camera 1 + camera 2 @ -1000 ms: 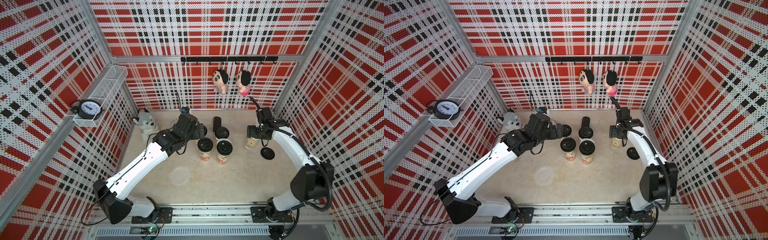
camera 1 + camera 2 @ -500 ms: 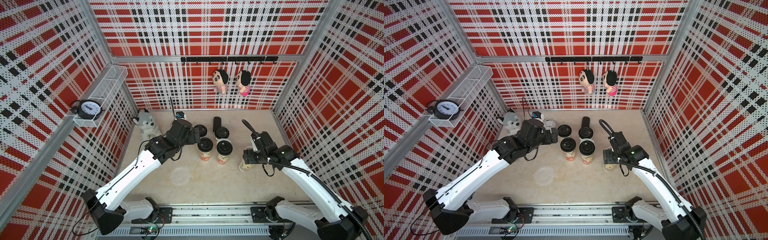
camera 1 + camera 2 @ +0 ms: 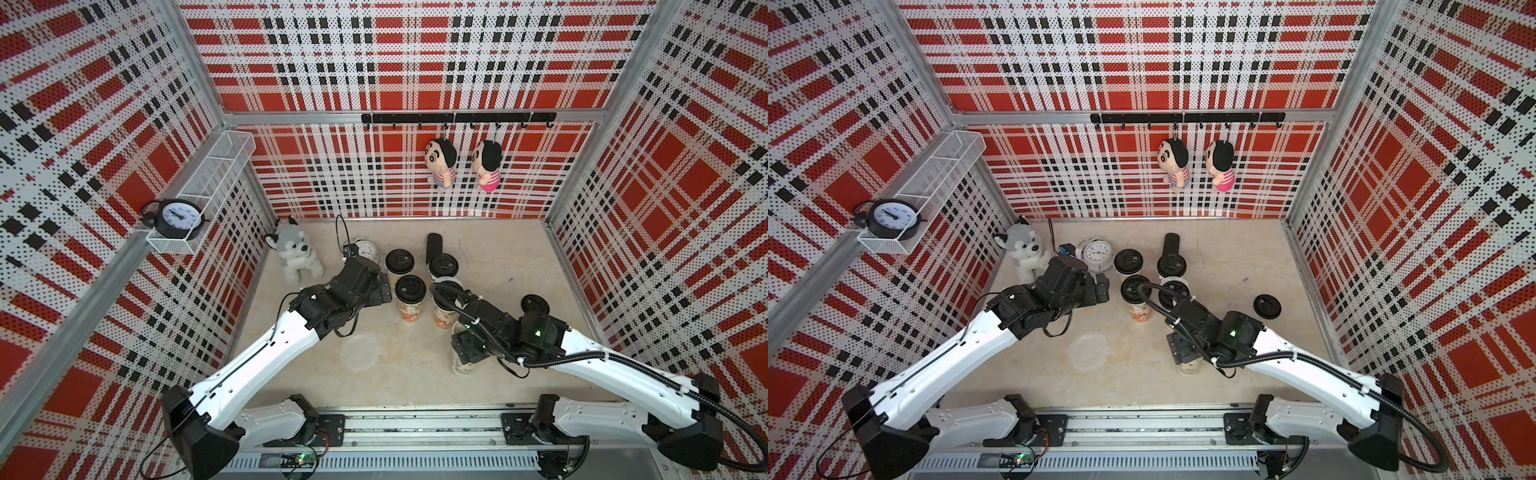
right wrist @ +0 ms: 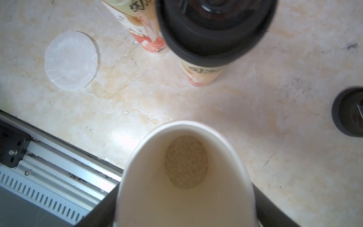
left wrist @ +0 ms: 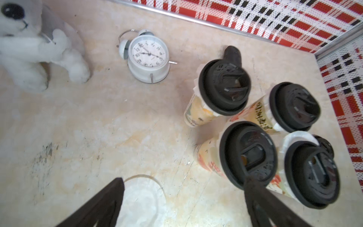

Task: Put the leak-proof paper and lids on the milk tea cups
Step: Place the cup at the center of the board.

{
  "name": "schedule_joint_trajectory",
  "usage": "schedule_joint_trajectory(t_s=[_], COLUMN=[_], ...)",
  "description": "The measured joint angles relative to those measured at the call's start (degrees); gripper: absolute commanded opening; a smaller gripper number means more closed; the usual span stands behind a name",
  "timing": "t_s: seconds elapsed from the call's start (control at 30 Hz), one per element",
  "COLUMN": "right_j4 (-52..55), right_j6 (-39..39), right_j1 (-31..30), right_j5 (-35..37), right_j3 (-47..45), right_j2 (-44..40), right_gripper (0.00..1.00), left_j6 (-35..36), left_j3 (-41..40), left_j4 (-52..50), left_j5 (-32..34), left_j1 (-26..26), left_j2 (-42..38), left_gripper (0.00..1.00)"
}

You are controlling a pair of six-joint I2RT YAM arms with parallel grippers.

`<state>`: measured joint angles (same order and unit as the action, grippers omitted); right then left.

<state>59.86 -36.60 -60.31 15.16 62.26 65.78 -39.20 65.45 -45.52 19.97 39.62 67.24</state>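
**State**
- Right claw (image 4: 186, 196): closed on the sides of the open cup (image 3: 462, 362). This cup has no paper and no lid. It stands near the front rail, and whether its base touches the surface (image 3: 415, 386) cannot be told.
- Left claw (image 5: 183, 178): fully spread and empty, just beside the four lidded cups (image 5: 247, 155).
- Paper (image 3: 359, 350): one loose sheet lies flat on the surface, between the arms and apart from the open cup. White paper edges also show under the lids of the four lidded cups.
- Loose lid (image 3: 535, 303): on the surface, to the right of the cups.

**Hazards**
1. The open cup has a thin wall. Excess claw pressure would ovalise the mouth, and the paper would then seat badly.
2. A tilted release would tip the open cup.
3. The paper is thin and lies flat. A pinch may slide, crease or tear it rather than lift it.
4. The left claw starts just beside the lidded cups, so a swing toward the paper could topple one.
5. The right arm's cable (image 3: 446, 297) arches over a lidded cup and may snag it.

**Markings**
- Cup sides carry black brush-style characters (image 5: 261, 116) on orange-red artwork. They cannot be read with confidence.
- The white clock (image 5: 148, 57) has Arabic numerals on its face.
- No brand name is readable.
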Motion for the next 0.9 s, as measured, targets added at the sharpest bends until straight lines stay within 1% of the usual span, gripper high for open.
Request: schedule_joint_trajectory(t_s=[0.1, 0.23, 0.43, 0.6, 0.67, 0.8, 0.9], right_j4=[-1.8, -4.8, -8.7, -10.5, -11.0, -11.1, -11.0], right_j6=[-0.7, -0.6, 0.2, 1.0, 1.2, 1.4, 1.4], right_j1=[-2.9, -4.7, -5.2, -5.2, -5.3, -5.3, -5.3], right_j5=[1.5, 2.8, 3.1, 3.1, 3.1, 3.1, 3.2], right_j3=[2.8, 6.3, 9.3, 11.0, 11.4, 11.7, 12.1], right_j2=[5.0, 11.2, 18.4, 22.1, 22.7, 23.1, 23.1], right_gripper=[0.8, 0.8, 0.8, 0.81, 0.84, 0.93, 0.98], left_j6=[-1.3, -2.4, -2.7, -2.6, -2.6, -2.6, -2.8], left_j3=[-2.7, -5.6, -7.9, -9.0, -9.4, -10.8, -12.8], left_j4=[-0.3, -0.3, -0.3, -0.4, -0.4, -0.3, -0.3], left_j5=[-0.2, -0.8, -2.3, -3.8, -4.3, -5.5, -6.3], left_j1=[-0.7, -2.2, -5.1, -6.9, -7.1, -7.1, -7.1], left_j2=[-0.8, -2.5, -5.4, -6.8, -6.9, -6.9, -6.9], left_gripper=[1.0, 0.99, 0.96, 0.94, 0.94, 0.94, 0.91])
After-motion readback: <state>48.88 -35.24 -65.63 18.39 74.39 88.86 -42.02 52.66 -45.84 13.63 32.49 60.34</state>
